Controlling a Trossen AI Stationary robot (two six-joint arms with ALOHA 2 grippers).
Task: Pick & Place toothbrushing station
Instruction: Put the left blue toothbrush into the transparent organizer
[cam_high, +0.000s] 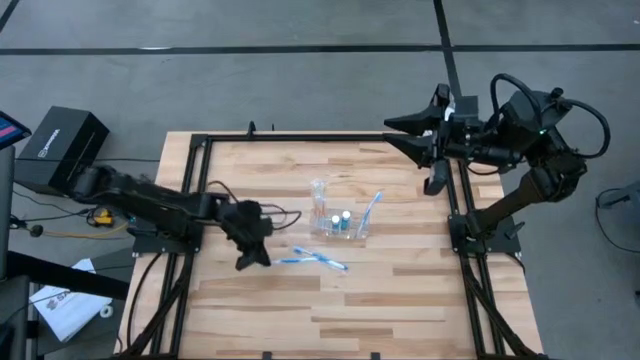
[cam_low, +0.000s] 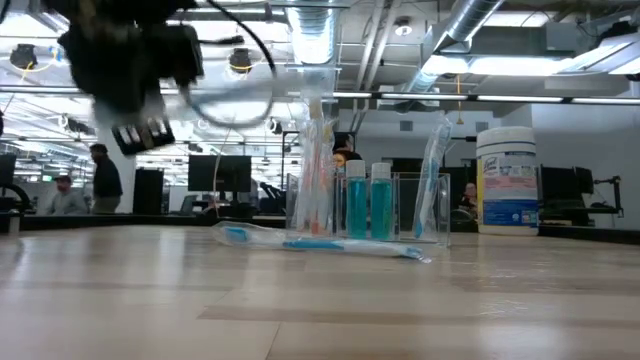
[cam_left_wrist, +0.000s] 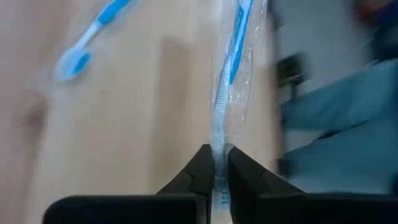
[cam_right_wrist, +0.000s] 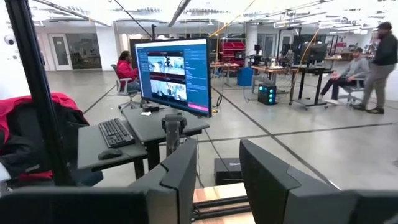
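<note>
Clear plastic station (cam_high: 336, 222) stands mid-frame, apparently unmoved; my left gripper (cam_left_wrist: 217, 180) pinches a wrapped toothbrush (cam_left_wrist: 231, 68), right gripper (cam_right_wrist: 217, 180) parted, idle upper right.

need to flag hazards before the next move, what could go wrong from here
1. The left gripper is shut on a wrapped toothbrush by its very end; the slick wrap could slip out.
2. The clear holder looks light and holds two blue bottles; swinging the long brush near it could tip it.
3. A second toothbrush lies close by and could get swept aside.
</note>
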